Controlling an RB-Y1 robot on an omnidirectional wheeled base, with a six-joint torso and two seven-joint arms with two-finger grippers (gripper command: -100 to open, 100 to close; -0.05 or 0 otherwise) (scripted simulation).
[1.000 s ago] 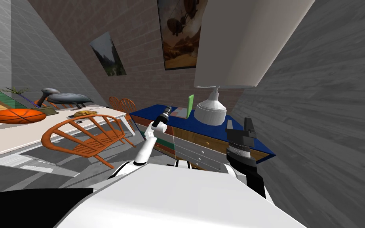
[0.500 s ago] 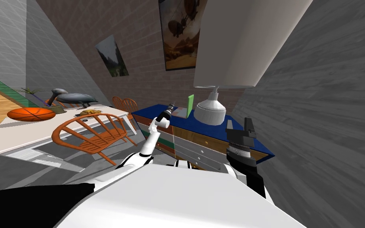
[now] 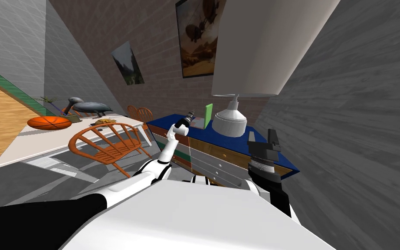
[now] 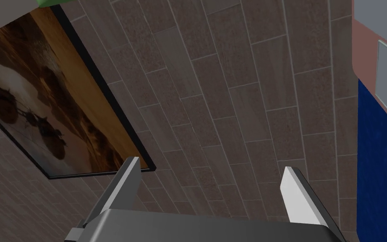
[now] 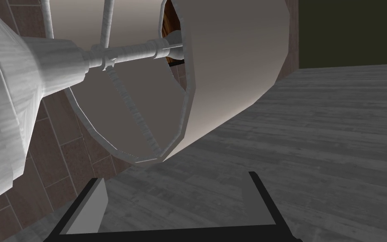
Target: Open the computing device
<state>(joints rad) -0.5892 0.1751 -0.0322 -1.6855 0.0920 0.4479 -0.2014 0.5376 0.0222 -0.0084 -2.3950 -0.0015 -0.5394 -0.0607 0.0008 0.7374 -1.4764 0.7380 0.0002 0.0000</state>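
On the blue top of the dresser, against the brick wall, the laptop sits just beside the base of a white lamp, on the lamp's left. Laptop's look: one thin bright-green slab standing nearly upright, edge-on to the head camera; a flat grey half lies on the blue top at its foot, toward the left arm. Lid reads as already raised, close to vertical. No keys or screen detail can be made out. Left arm stretched forward over the dresser's near left corner, left gripper just short of the flat grey half; contact cannot be told from the head view. Left wrist view: left gripper fingers spread wide, about a third of the frame apart, nothing between them, aimed at the brick wall and a dark-framed picture; a strip of blue surface with a grey, pink-rimmed panel shows off to one side of the fingers. Right arm raised in front of the dresser, right of the lamp; right gripper fingers parted, holding nothing. Right wrist view: right gripper looks up into the lamp's pale shade and stem. Off left: white table, orange chair, basketball.
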